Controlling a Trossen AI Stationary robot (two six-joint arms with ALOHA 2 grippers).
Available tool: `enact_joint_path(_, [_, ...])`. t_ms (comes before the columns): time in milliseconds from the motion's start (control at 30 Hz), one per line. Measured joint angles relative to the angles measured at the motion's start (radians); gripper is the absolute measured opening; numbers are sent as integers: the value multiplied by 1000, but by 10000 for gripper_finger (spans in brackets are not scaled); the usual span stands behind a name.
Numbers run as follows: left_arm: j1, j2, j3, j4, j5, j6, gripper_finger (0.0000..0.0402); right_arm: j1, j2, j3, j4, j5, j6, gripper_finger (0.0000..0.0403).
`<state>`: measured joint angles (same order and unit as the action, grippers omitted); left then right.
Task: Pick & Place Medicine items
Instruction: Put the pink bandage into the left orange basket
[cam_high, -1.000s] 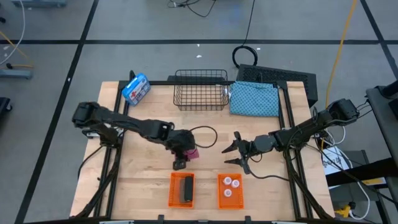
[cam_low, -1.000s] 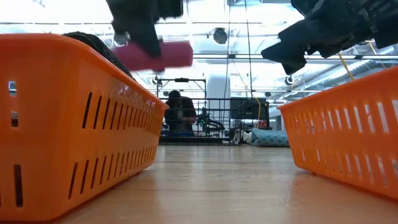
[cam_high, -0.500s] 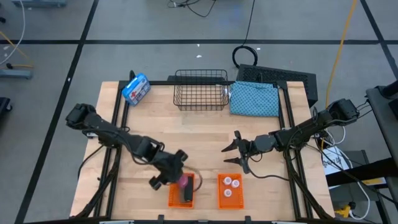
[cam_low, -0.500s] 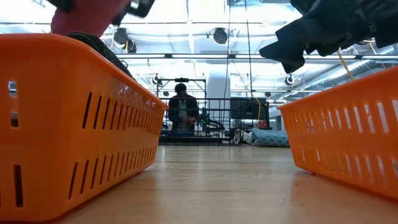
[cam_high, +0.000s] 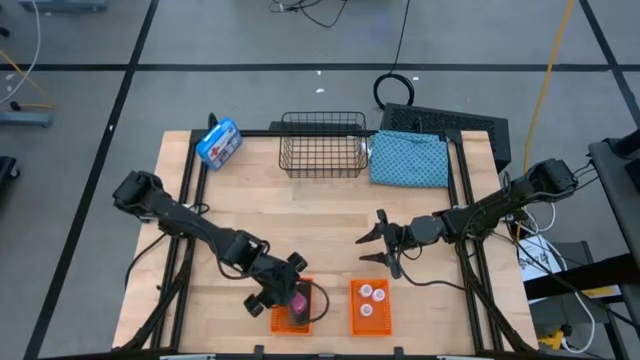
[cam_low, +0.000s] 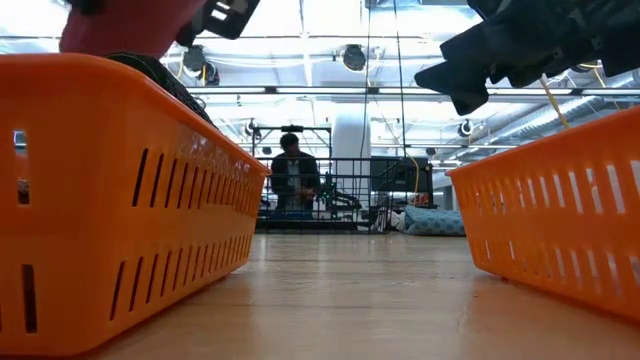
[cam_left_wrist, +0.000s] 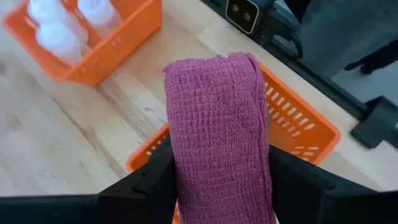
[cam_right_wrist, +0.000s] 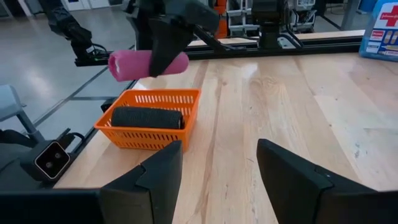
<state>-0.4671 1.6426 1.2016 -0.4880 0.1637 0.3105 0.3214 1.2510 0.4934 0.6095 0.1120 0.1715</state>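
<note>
My left gripper (cam_high: 287, 296) is shut on a pink roll (cam_left_wrist: 217, 137) and holds it just above the left orange basket (cam_high: 281, 322) at the table's near edge. A black roll (cam_right_wrist: 146, 116) lies on that basket's floor. White bottles (cam_high: 367, 297) stand in the right orange basket (cam_high: 353, 318). My right gripper (cam_high: 370, 245) hangs open over the table's middle right, with nothing between its fingers. In the low view the pink roll (cam_low: 120, 25) shows above the left basket's rim (cam_low: 120, 70). My left gripper pinches the pink roll's middle (cam_left_wrist: 214, 186) between its two fingers (cam_left_wrist: 155, 183), which lie across it. The fingers slant down from the table's far left. The roll (cam_right_wrist: 127, 65) hangs about level, clear of the basket and of the black roll below.
At the far edge are a blue-and-white package (cam_high: 218, 142), a black wire basket (cam_high: 322, 145) and a blue patterned cloth (cam_high: 410, 160). Bare wood lies between the two orange baskets and the far things. A person (cam_low: 292, 175) stands in the room behind.
My left gripper has carried the pink roll from above the table's middle toward the near edge, and it now hangs over the left orange basket. Its wrist has rolled on the way, turning the roll about. Most of the move came early.
</note>
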Motion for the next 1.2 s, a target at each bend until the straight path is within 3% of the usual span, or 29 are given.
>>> enact_joint_path(267, [-37, 9, 0, 25, -7, -404, 214, 0, 0, 0, 3, -2, 0, 196])
enact_joint_path(467, [-83, 9, 0, 23, -32, -1054, 214, 1, 0, 0, -25, -3, 39, 196])
enact_joint_path(667, [-99, 9, 0, 10, -228, -1593, 214, 1, 0, 0, -23, 14, 94, 196])
enact_joint_path(933, [-116, 16, 0, -22, -328, -1847, 214, -7, 0, 0, 28, 123, 104, 196])
enact_joint_path(1200, [-207, 97, 0, -17, -515, -2139, 214, -6, 0, 0, 52, 123, 105, 196])
